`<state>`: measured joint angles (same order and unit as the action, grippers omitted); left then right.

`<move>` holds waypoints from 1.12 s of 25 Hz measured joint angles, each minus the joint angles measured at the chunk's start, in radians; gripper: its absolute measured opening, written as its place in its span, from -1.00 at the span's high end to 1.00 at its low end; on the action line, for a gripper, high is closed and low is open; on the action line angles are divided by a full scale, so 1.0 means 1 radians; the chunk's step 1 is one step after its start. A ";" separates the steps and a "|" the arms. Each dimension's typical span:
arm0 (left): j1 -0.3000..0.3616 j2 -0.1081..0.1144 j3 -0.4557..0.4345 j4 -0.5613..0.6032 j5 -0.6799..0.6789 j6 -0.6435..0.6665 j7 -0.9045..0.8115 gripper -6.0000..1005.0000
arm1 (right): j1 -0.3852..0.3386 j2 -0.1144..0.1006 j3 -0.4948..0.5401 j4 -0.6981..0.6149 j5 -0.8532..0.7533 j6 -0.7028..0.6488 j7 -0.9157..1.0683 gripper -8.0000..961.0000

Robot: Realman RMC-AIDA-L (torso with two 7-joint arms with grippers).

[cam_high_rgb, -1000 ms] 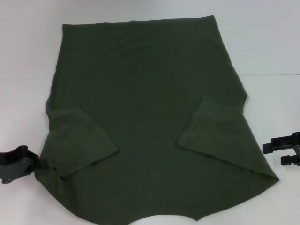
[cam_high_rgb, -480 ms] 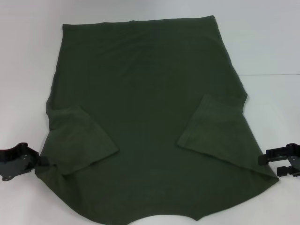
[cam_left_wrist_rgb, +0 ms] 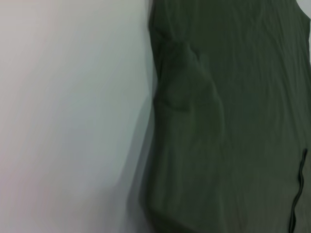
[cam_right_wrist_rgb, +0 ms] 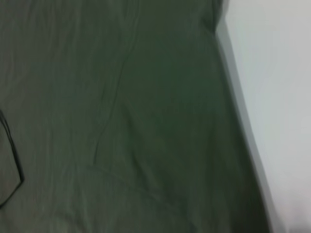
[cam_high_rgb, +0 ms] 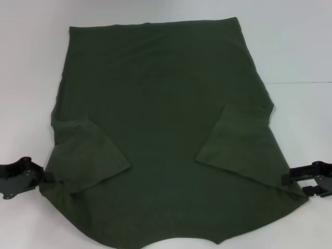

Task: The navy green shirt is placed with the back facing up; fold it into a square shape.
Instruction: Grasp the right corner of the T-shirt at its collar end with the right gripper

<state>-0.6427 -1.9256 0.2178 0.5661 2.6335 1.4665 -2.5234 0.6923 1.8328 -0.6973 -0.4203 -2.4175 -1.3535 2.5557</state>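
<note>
The shirt (cam_high_rgb: 161, 129) lies spread flat on the white table (cam_high_rgb: 290, 46), plain side up, with its straight hem at the far edge and both short sleeves folded inward over the body. The neckline sits at the near edge, partly cut off in the head view.

The left gripper (cam_high_rgb: 44, 177) sits low at the shirt's near left corner, by the shoulder, its tip touching the cloth edge; the fabric bunches slightly there, so it seems to be pinching the shirt, though the fingers are hard to make out.

The right gripper (cam_high_rgb: 290, 179) is at the near right corner, its tip at the cloth edge. Its fingers are spread.

Both wrist views show only dark green cloth beside bare table.
</note>
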 joint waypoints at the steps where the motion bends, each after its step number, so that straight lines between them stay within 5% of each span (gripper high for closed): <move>1: 0.000 0.000 0.000 0.000 -0.001 0.000 0.000 0.98 | 0.001 0.002 -0.001 0.000 0.000 0.002 0.000 -0.64; 28: 0.004 -0.005 0.006 -0.001 -0.015 0.001 0.004 0.98 | 0.009 0.018 -0.009 0.005 0.009 0.001 -0.013 -0.57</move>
<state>-0.6383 -1.9305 0.2240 0.5648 2.6184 1.4680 -2.5193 0.7010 1.8511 -0.7066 -0.4157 -2.4082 -1.3524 2.5429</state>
